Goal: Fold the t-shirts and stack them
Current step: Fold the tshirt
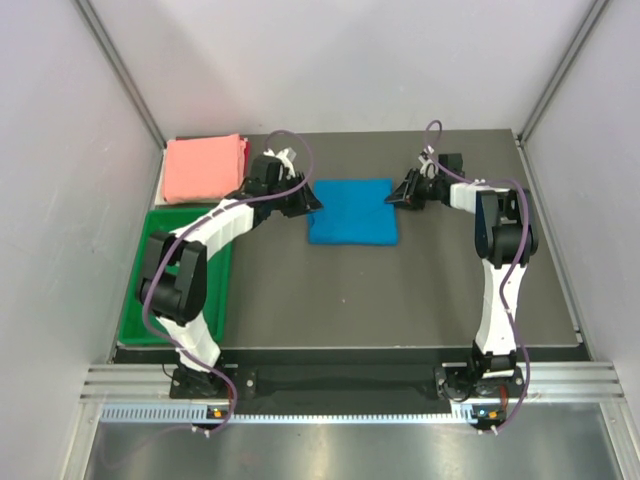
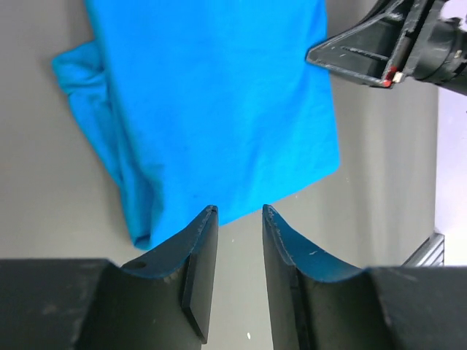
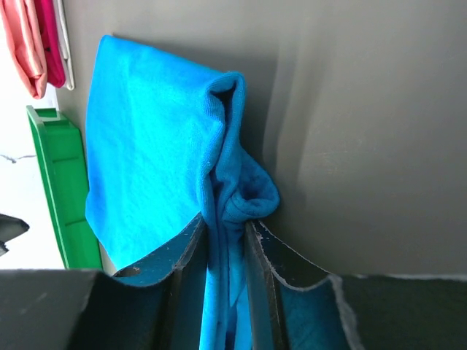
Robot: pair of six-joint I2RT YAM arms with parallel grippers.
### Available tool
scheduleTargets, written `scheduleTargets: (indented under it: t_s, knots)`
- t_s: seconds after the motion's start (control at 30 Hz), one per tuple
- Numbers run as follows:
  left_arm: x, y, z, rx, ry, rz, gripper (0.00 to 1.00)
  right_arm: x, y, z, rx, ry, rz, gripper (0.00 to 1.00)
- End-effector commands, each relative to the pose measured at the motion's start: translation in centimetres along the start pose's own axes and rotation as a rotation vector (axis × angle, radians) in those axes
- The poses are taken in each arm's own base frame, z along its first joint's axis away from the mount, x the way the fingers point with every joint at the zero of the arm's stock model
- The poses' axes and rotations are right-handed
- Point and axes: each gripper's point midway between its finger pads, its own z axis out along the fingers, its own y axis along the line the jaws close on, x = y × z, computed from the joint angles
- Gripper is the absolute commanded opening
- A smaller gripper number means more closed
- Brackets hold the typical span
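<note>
Dark grey bench between pale walls. On its far middle, the blue shirt, folded to a flat rectangle, square to the bench edges in the top view.

From the left wrist: smooth top layer, straight edge nearest the camera, a bunched fold poking out along one side. Only from the right wrist: the opposite edge not flat at all, layers rolled into a thick lip with a rumpled knot of cloth.

Right fingers closed on that lip, blue cloth filling the gap between them. Left fingers parted by a narrow gap, nothing in it, grey bench showing through, tips just at the shirt's edge. Right fingers also in the upper right corner of the left wrist view, at the shirt's far side. From above, one pair at each short side of the shirt, facing each other, too small there to judge.

Pink shirt folded at the far left corner, well apart from the blue one, just beyond the far end of the green tray. Tray along the left edge, partly under the left arm.

Wide bare bench between the blue shirt and the arm bases. Bare strip on the right out to the bench edge. Narrower band behind the shirt before the back wall.
</note>
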Motion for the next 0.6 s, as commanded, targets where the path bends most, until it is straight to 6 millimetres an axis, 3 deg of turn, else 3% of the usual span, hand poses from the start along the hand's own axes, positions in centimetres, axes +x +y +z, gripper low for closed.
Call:
scheduleTargets:
  t_s: [0.0,0.13,0.33,0.4,0.57]
  knots:
    - [-0.2,-0.6,0.6,0.066,-0.021,0.038,0.36,-1.1,-0.3,-0.5,0.024,-0.035,-0.023,0.27]
    - [2.4,1.9,2.8,0.029,0.053,-0.001,0.35,-1.4,-0.5,-0.3,0.023,-0.037,-0.021,0.26]
    - [3.8,7.0,3.0,-0.194,0.068,-0.004,0.36,-1.7,-1.0,-0.4,0.042,-0.036,-0.030,0.25]
    - [3.8,7.7,2.9,-0.238,0.071,0.001,0.36,-1.8,-1.1,-0.7,0.049,-0.036,-0.031,0.26]
    - [2.4,6.0,1.4,-0.214,0.033,-0.003,0.38,-2.7,-0.2,-1.7,0.054,-0.047,-0.039,0.32]
